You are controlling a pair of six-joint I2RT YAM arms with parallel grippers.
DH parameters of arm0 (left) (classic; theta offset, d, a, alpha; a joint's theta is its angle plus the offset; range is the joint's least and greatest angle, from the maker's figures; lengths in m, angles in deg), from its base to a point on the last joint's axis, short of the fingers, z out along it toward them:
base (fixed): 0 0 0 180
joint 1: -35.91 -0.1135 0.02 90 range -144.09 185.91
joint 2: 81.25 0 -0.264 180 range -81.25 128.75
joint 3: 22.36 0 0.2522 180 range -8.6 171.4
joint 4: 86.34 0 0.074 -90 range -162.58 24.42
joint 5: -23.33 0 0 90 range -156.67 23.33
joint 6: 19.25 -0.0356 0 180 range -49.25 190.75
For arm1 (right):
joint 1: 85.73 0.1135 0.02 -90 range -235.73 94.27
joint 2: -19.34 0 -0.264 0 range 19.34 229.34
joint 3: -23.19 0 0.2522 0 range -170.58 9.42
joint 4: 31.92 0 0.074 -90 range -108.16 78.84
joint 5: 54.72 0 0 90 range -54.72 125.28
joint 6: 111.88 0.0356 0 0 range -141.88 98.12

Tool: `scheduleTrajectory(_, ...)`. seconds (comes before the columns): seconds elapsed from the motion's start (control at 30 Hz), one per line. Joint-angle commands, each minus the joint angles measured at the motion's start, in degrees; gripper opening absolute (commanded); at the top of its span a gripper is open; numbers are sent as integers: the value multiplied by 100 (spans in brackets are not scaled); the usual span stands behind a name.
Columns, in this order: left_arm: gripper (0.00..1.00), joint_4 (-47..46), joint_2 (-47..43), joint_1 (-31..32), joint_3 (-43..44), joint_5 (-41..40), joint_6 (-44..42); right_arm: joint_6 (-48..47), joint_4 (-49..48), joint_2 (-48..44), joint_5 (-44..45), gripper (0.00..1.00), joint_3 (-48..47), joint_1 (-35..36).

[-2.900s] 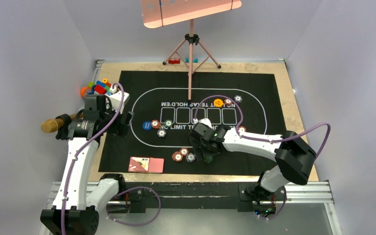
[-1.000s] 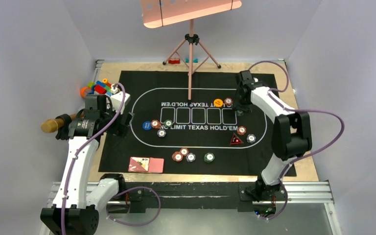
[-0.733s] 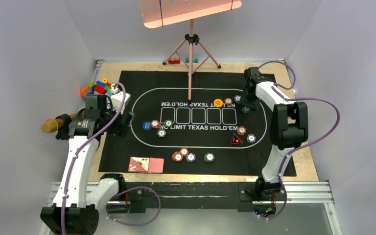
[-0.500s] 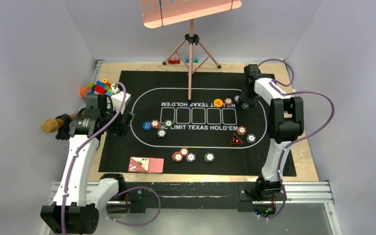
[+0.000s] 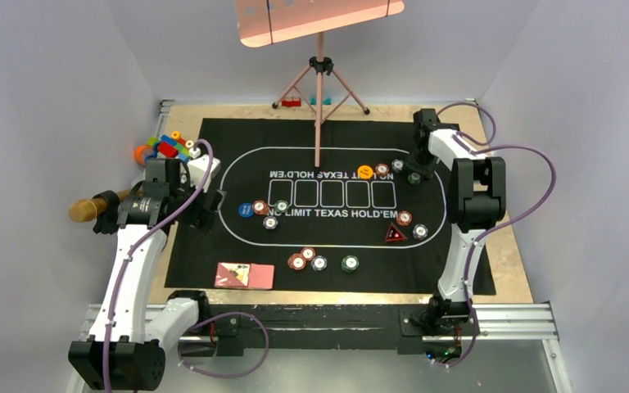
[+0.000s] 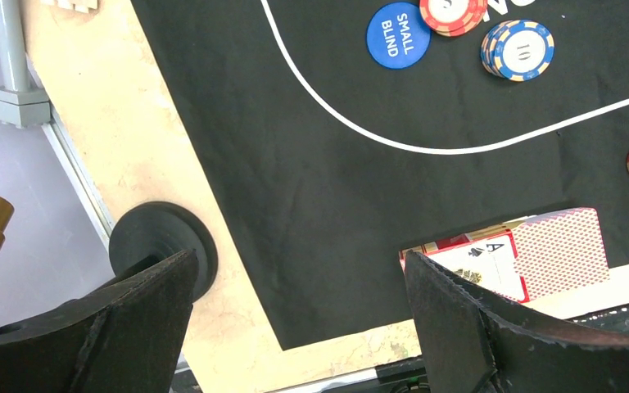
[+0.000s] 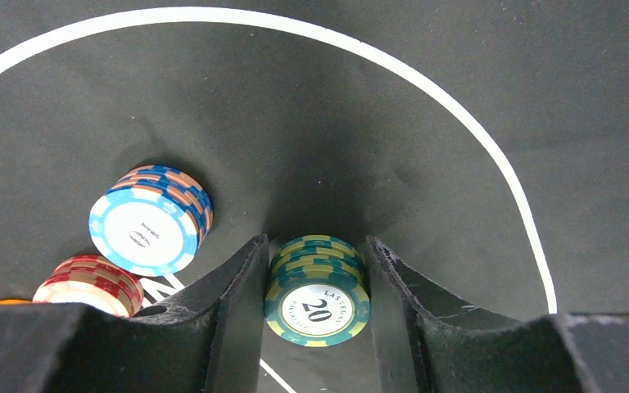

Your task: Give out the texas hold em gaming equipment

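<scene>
My right gripper [image 5: 415, 170] is at the far right of the oval, shut on a green poker chip stack [image 7: 318, 291] that rests on the mat; its fingers press both sides. A blue-white chip stack [image 7: 149, 221] and a red stack [image 7: 88, 285] lie just left of it, next to the orange button [image 5: 365, 172]. My left gripper [image 6: 299, 270] hangs open and empty over the mat's near left corner. The blue button [image 6: 398, 35] and chips [image 6: 518, 49] lie beyond it, the pink-backed cards [image 6: 532, 254] to its right. The dark triangle [image 5: 393, 234] lies at the right.
The black printed mat [image 5: 213, 139] covers the table. More chip stacks [image 5: 308, 259] and a green one [image 5: 350, 263] lie near the front. Toy blocks [image 5: 168, 147] sit at the far left. A tripod [image 5: 319, 82] stands at the back, its pole over the mat.
My right arm left the near centre, swung out to the far right of the oval with green chips and lowered them beside the other stacks there. The left arm has stayed put.
</scene>
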Motion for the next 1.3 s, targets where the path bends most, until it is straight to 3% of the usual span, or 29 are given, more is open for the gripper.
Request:
scheduleTrajectory(0.0, 100, -114, -74, -38, -1, 65, -83, 62, 53, 29, 125, 8, -328, -3)
scheduleTrajectory(0.13, 100, -103, -105, -38, -5, 65, -105, 134, 168, 210, 113, 17, -465, -11)
scheduleTrajectory(0.3, 100, -78, -134, -38, 17, 80, -103, 191, 258, 233, 49, 46, -528, -10)
scheduleTrajectory(0.53, 100, -36, -204, -38, 17, 111, -75, 146, 480, -8, 43, 74, -834, -11)
scheduleTrajectory(0.9, 100, 44, -242, -38, 95, 78, -97, 117, 390, -1523, 66, 78, -424, 530)
scheduleTrajectory(1.27, 100, 32, -272, -38, 75, 115, -57, 263, 59, -3593, 470, 79, 1979, 3290)
